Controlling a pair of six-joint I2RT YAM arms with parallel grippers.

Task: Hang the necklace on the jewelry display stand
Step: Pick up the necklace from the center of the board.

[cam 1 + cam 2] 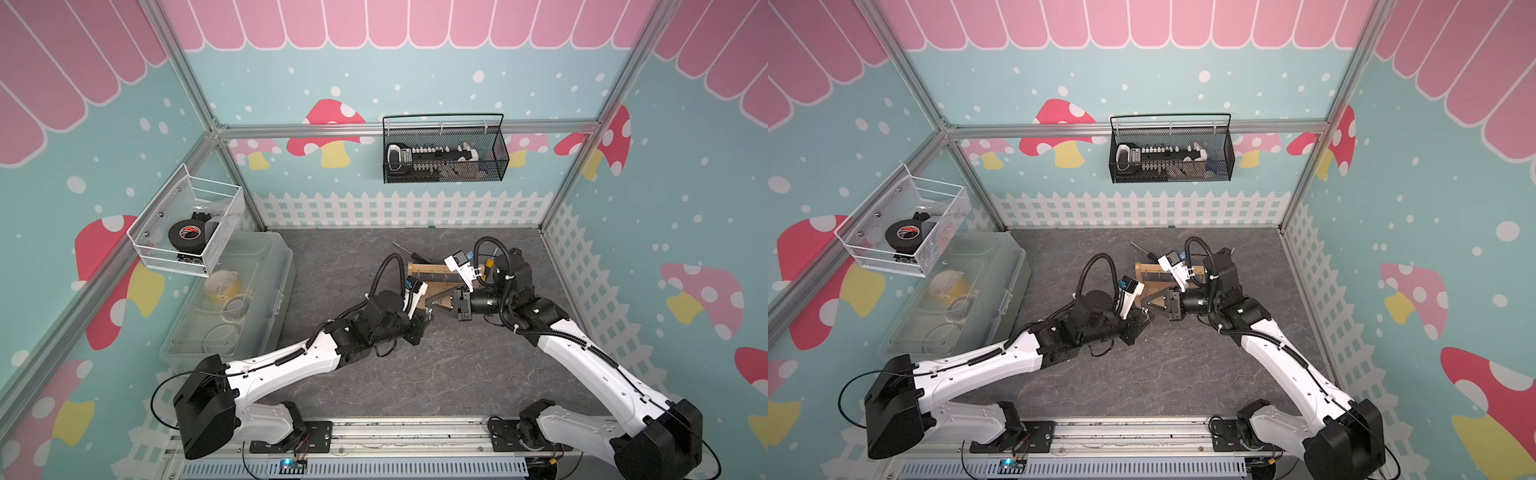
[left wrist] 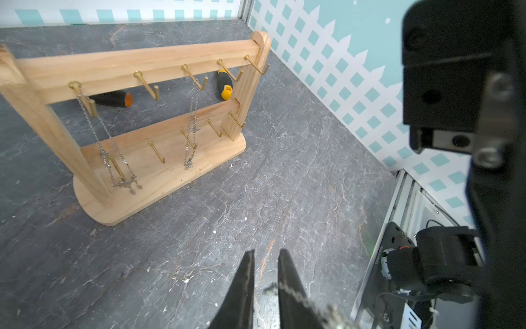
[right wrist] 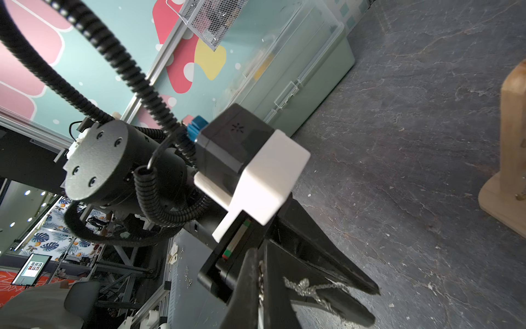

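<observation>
Right gripper [image 3: 260, 250] pinches the necklace [image 3: 304, 284] (stand [image 2: 170, 182] close behind it).

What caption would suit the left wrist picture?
Two necklaces hang on the jewelry display stand; another chain crosses the left gripper.

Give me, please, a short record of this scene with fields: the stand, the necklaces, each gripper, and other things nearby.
stand: jewelry display stand, upright on the tabletop
hung already: first hung necklace and second hung necklace, on top-bar pegs; three top-bar pegs free
necklace in work: necklace runs from the right gripper to the left gripper
right gripper: shut on the necklace
left gripper: jaws narrowly apart, chain lying on one finger
behind stand: orange-tipped tool handle, yellow-tipped tool handle
</observation>
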